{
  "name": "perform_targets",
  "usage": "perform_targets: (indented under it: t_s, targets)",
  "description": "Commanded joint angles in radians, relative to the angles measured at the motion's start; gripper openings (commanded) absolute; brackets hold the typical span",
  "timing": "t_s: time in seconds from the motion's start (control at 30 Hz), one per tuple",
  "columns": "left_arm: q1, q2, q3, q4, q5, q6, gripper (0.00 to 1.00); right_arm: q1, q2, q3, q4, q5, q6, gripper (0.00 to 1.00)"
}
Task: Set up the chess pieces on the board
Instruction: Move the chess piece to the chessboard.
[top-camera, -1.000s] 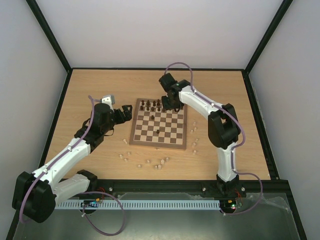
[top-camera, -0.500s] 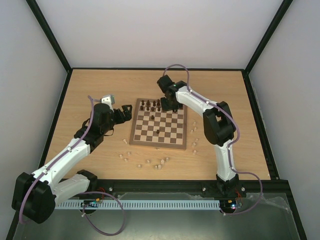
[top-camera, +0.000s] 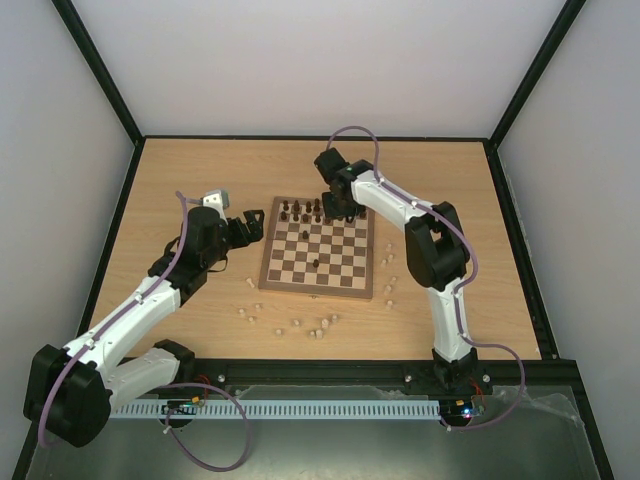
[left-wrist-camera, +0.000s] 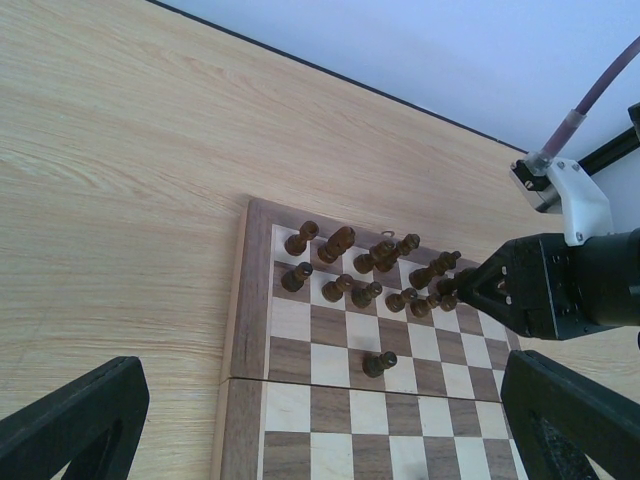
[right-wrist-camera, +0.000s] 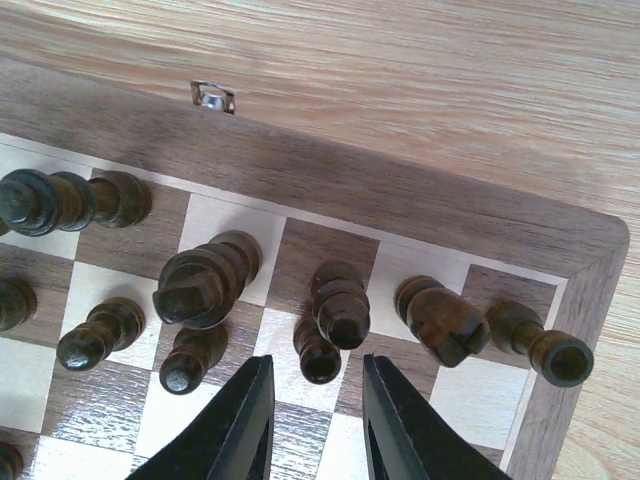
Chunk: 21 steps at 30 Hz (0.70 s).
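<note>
wooden table (top-camera: 200, 180), board (top-camera: 316, 291) in the middle. right gripper (right-wrist-camera: 318, 362) hangs over its far-right corner, jaws narrow, dark pawn (right-wrist-camera: 320, 352) between the tips, untouched. left gripper (left-wrist-camera: 322, 372) gapes wide off the left edge.

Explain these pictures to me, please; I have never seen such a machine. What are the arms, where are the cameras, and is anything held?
Two robot arms are bolted at the near edge of the table. One camera looks down from above; the other two sit on the wrists. On it lies a chessboard with dark pieces mostly along its far side; pale pieces lie scattered beside it. The left gripper is wide open and empty. The right gripper stands slightly open at a dark pawn, apparently not squeezing it.
</note>
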Motion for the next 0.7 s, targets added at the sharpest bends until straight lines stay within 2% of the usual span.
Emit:
perform_targets:
  t_s: [0.0, 0.47, 0.67]
  targets:
    - [-0.005, -0.011, 0.026, -0.011, -0.001, 0.008, 1.0, -0.006, 0.031, 0.027, -0.039, 0.017, 0.009, 0.26]
    - [-0.005, -0.011, 0.026, -0.01, -0.001, 0.006, 1.0, -0.007, 0.047, 0.026, -0.036, 0.003, 0.007, 0.19]
    - [-0.005, -0.013, 0.026, -0.01, -0.001, 0.007, 1.0, -0.008, 0.049, 0.032, -0.028, 0.005, 0.01, 0.19]
